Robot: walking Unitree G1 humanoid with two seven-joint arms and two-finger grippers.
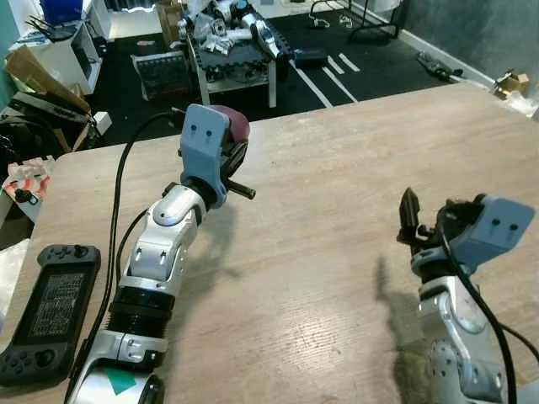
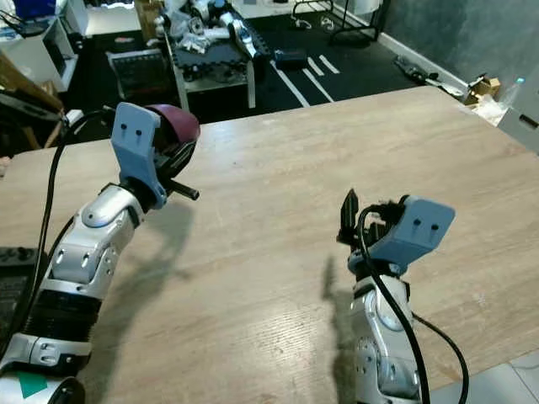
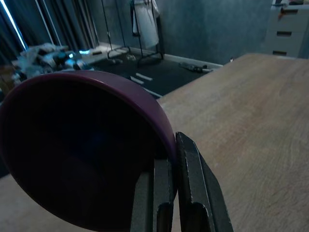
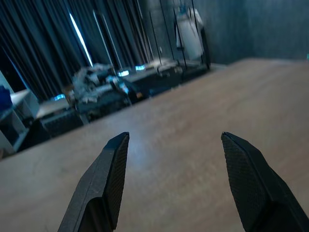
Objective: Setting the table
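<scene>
The left claw (image 3: 176,193) is clenched on the rim of a maroon bowl (image 3: 82,145), holding it above the bench (image 1: 354,168), near the far edge. The right claw (image 4: 174,179) hovers over the bench with fingers spread, holding nothing. The pinch takes only a thin bit of rim, so the bowl could slip or swing and knock the bench when set down.

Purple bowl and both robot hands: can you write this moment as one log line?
left gripper: shut on purple bowl rim, held above wooden table | right gripper: open, empty, over table | game console: table's left edge
</scene>
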